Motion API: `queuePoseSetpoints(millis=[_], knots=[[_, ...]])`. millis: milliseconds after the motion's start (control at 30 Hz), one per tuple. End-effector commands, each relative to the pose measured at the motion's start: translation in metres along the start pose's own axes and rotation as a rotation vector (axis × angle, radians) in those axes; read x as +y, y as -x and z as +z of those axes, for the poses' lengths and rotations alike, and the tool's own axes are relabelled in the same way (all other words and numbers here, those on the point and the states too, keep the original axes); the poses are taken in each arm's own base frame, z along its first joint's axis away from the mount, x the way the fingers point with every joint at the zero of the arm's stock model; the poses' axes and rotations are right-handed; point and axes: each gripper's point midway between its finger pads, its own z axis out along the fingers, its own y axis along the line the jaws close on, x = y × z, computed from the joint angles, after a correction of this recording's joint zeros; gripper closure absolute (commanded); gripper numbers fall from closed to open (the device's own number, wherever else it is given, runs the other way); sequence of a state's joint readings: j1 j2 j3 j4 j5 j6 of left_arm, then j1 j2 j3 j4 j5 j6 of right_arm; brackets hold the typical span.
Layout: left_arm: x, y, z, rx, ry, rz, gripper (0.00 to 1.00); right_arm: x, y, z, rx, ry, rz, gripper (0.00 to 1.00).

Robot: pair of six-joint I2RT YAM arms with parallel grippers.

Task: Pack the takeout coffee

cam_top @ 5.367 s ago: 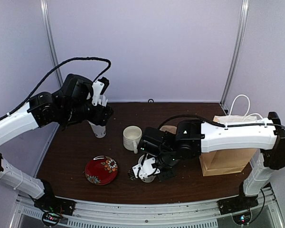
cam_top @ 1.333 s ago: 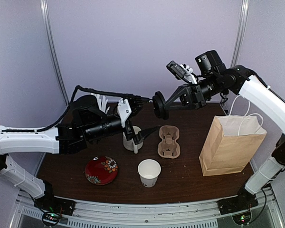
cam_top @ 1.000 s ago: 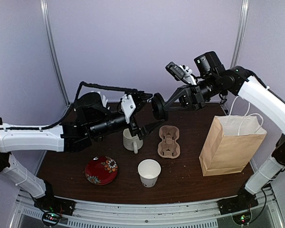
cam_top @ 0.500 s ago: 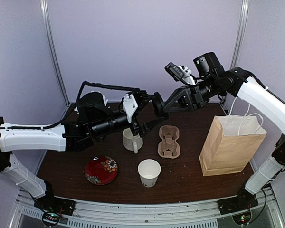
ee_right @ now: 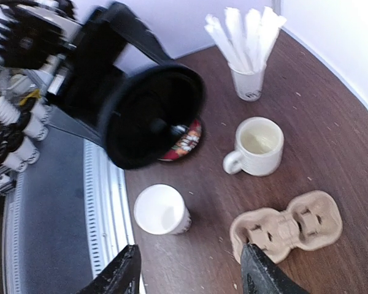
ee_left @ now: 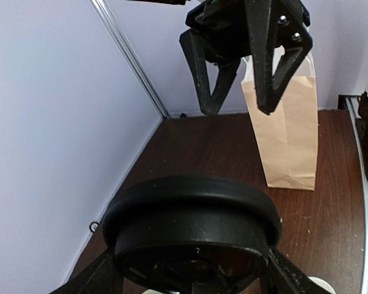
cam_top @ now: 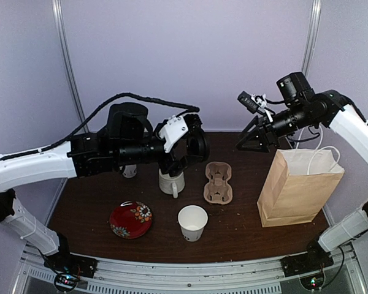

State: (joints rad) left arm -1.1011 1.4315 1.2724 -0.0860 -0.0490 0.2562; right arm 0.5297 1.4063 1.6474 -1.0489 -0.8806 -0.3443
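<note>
**Item 1. Round black plastic lid [ee_left: 190, 214].** Held in the air over the back of the counter [cam_top: 98, 202], above the white ceramic mug with handle [cam_top: 171, 182]. The left jaws are closed across its rim from both sides. The lid sits on edge rather than flat, so it probably has to be turned level before capping.

**Item 2. Tall white paper cup with dark print on its side [cam_top: 192, 222].** Stands upright and uncapped at the near middle of the counter, well apart from the lid. Nothing crowds its open mouth, which leaves room for a descent from above.

**Item 3. Right jaws.** Spread wide and holding nothing, raised beside the top of the brown paper bag with white handles [cam_top: 297, 187], away from the lid.

**Item 4. Moulded cardboard cup carrier [cam_top: 218, 182].** Lies flat between mug and bag with its wells empty, a likely seat for the capped cup.

**Item 5. Bystanders.**
- Red patterned plate [cam_top: 130, 219], left of the cup.
- Small paper cup of white straws [ee_right: 248, 82], at the back.

**Status, judged:** capping not yet done; packing still to follow.
</note>
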Motion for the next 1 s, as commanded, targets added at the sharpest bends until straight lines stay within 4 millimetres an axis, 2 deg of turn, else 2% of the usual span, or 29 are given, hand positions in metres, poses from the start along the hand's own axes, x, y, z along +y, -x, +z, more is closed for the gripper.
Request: queuePoseSetpoints(millis=[0, 133, 300, 567, 733, 967], knots=[[-0.023, -0.04, -0.016, 0.288, -0.149, -0.055, 0.24, -0.07, -0.043, 0.005, 0.124, -0.332, 0.056, 0.4], [-0.043, -0.062, -0.025, 0.452, -0.265, -0.078, 0.26, -0.087, -0.064, 0.014, 0.179, -0.391, 0.045, 0.4], [-0.057, -0.082, -0.024, 0.602, -0.337, -0.091, 0.26, -0.089, -0.06, 0.009, 0.169, -0.42, 0.035, 0.4], [-0.102, -0.107, -0.01, 0.769, -0.516, -0.043, 0.26, -0.092, -0.061, 0.006, 0.174, -0.442, 0.031, 0.4], [-0.11, -0.121, -0.006, 0.865, -0.547, -0.019, 0.26, -0.107, -0.068, -0.002, 0.204, -0.547, 0.023, 0.4], [-0.113, -0.133, -0.002, 0.938, -0.546, 0.019, 0.27, -0.104, -0.068, 0.004, 0.201, -0.508, 0.028, 0.4]])
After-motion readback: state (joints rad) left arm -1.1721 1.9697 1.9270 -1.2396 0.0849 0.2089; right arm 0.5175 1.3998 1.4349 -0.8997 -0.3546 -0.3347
